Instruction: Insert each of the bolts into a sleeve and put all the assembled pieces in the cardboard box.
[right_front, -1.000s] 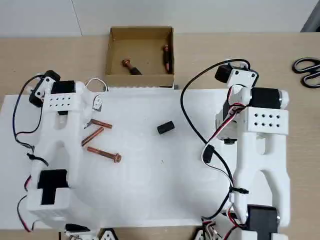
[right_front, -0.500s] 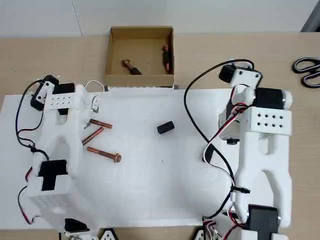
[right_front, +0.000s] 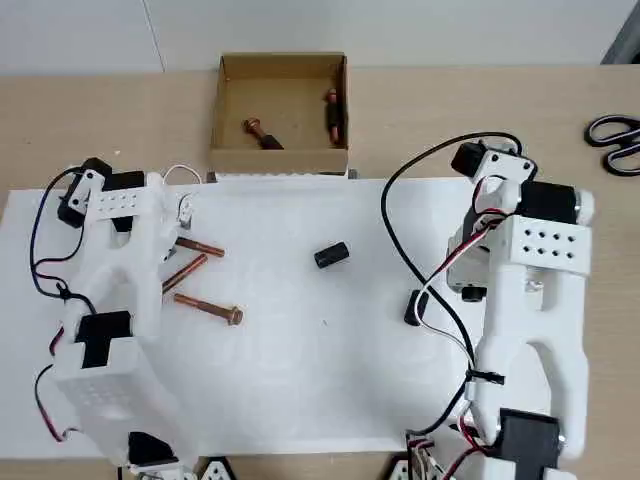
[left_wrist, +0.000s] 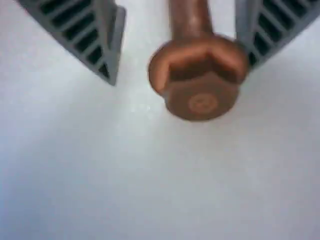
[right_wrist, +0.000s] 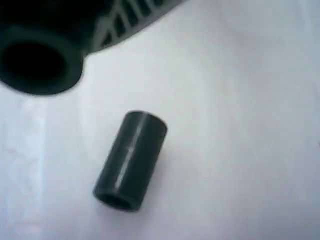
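I count three loose copper-coloured hex-head metal bolts (right_front: 208, 309) on one white sheet (right_front: 300, 380). Three black cylindrical plastic sleeves: two lying sleeves (right_front: 331, 255), one raised sleeve (right_wrist: 37, 62). Two assembled bolt-in-sleeve pieces (right_front: 261, 133) inside one brown open cardboard box (right_front: 215, 110). One pair of black-handled scissors (right_front: 612, 135). Two white robot arms (right_front: 525, 290).

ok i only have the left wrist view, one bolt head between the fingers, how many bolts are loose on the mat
observer: three bolts lie on the white mat, all close beside the left arm.
operator: any sleeve free
observer: one black sleeve lies alone mid-mat, apart from the bolts.
operator: and the box
observer: the cardboard box beyond the mat holds two assembled pieces.
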